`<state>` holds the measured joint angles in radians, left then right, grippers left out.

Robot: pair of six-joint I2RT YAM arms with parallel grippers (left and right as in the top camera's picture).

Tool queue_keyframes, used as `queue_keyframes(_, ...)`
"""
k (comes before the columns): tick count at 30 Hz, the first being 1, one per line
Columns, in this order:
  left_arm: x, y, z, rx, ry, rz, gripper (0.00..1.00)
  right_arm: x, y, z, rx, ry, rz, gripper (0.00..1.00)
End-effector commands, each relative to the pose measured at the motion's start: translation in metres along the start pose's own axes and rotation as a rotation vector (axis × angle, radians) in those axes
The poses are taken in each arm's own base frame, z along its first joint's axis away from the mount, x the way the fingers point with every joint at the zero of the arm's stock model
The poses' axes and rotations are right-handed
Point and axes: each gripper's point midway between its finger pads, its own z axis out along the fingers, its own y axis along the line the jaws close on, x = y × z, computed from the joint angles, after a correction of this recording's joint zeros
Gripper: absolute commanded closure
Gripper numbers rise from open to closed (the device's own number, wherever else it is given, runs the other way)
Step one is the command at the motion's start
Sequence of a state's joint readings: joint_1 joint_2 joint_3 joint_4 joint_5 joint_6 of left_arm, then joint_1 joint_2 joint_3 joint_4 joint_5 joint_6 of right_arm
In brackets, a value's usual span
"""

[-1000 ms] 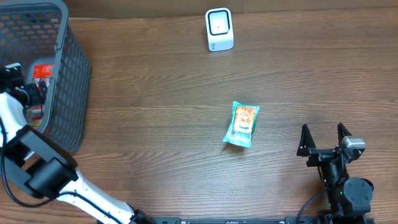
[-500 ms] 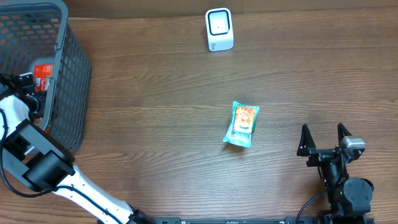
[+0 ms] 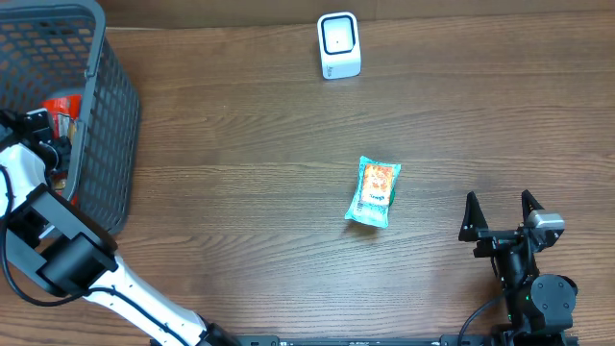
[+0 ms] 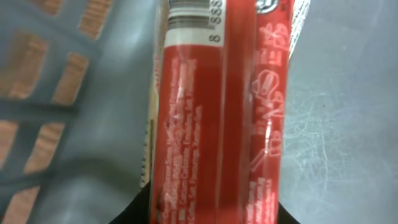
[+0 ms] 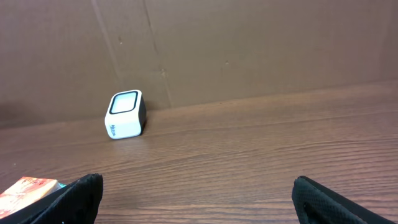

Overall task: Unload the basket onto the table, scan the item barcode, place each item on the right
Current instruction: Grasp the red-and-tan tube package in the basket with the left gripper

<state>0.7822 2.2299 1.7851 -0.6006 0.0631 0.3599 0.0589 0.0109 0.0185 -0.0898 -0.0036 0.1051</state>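
Over at the far left, the left arm is reaching down into the grey mesh basket [image 3: 106, 144], and the left gripper [image 4: 214, 214] is pinching a red packet [image 4: 217, 124] there. In the wrist view the packet is filling the space between the two dark fingers, with one finger pressing at each of its long edges. A white strip with black bars and digits [image 4: 193, 12] is showing at the packet's far end, partly cut off by the edge of the view. From above, only parts of the red packet [image 3: 63, 104] are peeking out inside the basket, just beside the arm.

The white scanner [image 3: 338, 45] is standing upright near the back edge of the wooden table [image 3: 240, 211], well apart from the basket. Its dark-framed window is facing upward and forward.

A teal and orange snack pouch [image 3: 374, 192] is lying flat near the middle of the table, between the scanner and the right arm.

The right gripper [image 3: 499, 202] is sitting at the near right, its fingers spread wide with nothing between them. It is pointing toward the scanner [image 5: 125, 114], and a corner of the pouch [image 5: 28, 186] is just showing beside its left finger
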Motion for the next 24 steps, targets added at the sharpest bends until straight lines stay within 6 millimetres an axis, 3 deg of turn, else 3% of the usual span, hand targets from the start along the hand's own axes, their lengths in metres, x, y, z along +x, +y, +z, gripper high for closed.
queue_keyframes(1, -0.062, 0.023, -0.095, -0.108, -0.218, -0.111, 0.81, 0.002, -0.001, 0.0, -0.001, -0.003, 0.003, 0.0)
queue_keyframes(5, -0.109, 0.022, -0.192, -0.154, -0.447, -0.119, 0.8, 0.002, -0.001, 0.0, -0.001, -0.003, 0.003, 0.0)
queue_keyframes(8, -0.137, 0.008, -0.282, -0.187, -0.649, -0.088, 0.8, 0.002, -0.001, 0.0, -0.001, -0.003, 0.003, 0.0)
queue_keyframes(12, -0.15, -0.024, -0.393, -0.19, -0.881, -0.042, 0.79, 0.002, -0.001, 0.0, -0.001, -0.003, 0.003, 0.0)
queue_keyframes(14, -0.146, -0.041, -0.435, -0.175, -0.96, -0.021, 0.77, 0.002, -0.001, 0.0, -0.001, -0.003, 0.003, 0.0)
queue_keyframes(16, -0.14, -0.055, -0.464, -0.157, -1.01, -0.008, 0.77, 0.002, -0.001, 0.0, -0.001, -0.003, 0.003, 0.0)
queue_keyframes(18, -0.133, -0.063, -0.479, -0.144, -1.03, -0.002, 0.77, 0.002, -0.001, 0.0, -0.001, -0.003, 0.003, 0.0)
queue_keyframes(21, -0.127, -0.063, -0.479, -0.145, -1.008, -0.006, 0.76, 0.002, -0.001, 0.0, -0.001, -0.003, 0.003, 0.0)
queue_keyframes(24, -0.124, -0.057, -0.459, -0.162, -0.942, -0.041, 0.76, 0.002, -0.001, 0.0, -0.001, -0.003, 0.003, 0.0)
